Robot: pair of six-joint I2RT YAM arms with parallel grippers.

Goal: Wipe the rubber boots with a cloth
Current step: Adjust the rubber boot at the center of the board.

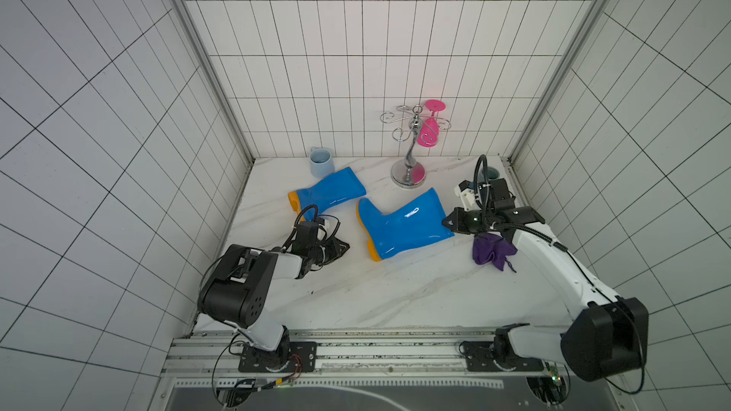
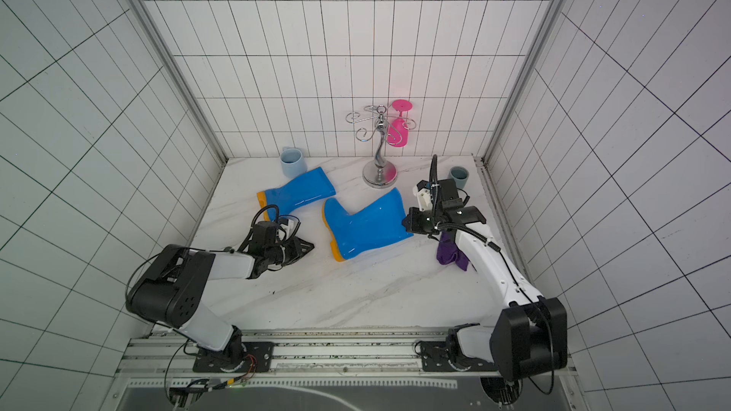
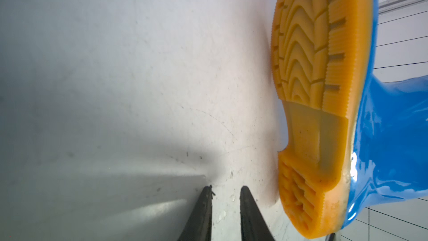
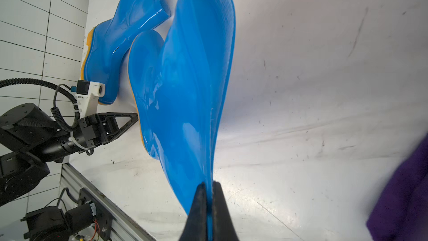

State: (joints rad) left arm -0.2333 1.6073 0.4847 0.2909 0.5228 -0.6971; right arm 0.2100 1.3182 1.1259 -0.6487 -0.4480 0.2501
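1. Right wrist view: the right gripper point(image 4: 209, 195) is clamped on the near boot point(image 4: 185, 93). Its two black fingers point(image 4: 199, 207) press on either side of the thin blue rim at the mouth of the shaft.
2. In both top views that boot is tilted, with its shaft held up off the white marble table point(image 1: 356, 294). Its mouth faces the right arm and its orange-yellow sole point(image 1: 366, 231) faces the left arm.
3. The far boot point(image 1: 328, 191) lies on its side, closer to the back wall, with its mouth just beside a pale blue mug point(image 1: 321, 162). The two boots lie very close together, and I cannot tell whether they touch.
4. The cloth point(image 1: 492, 251) is a crumpled purple heap on the table, near the near boot's mouth and partly under the right forearm. A strip of bare table separates it from the boot, and neither gripper touches it. In the right wrist view it shows only at the edge, well apart from the closed fingers.
5. In the left wrist view the left gripper point(image 3: 225, 198) has its jaws a little apart, with only bare table between them, so it grips nothing. The near boot's treaded sole is just beside the fingertips, heel end closest, and they do not touch.
6. In a top view the left gripper sits low over the table, pointing at that sole.
7. Toward the back wall stands a chrome rack point(image 1: 409, 152) with a pink glass point(image 1: 429, 134) hanging upside down from it. A small grey-blue cup point(image 2: 459, 176) sits in the far corner beyond the right arm.
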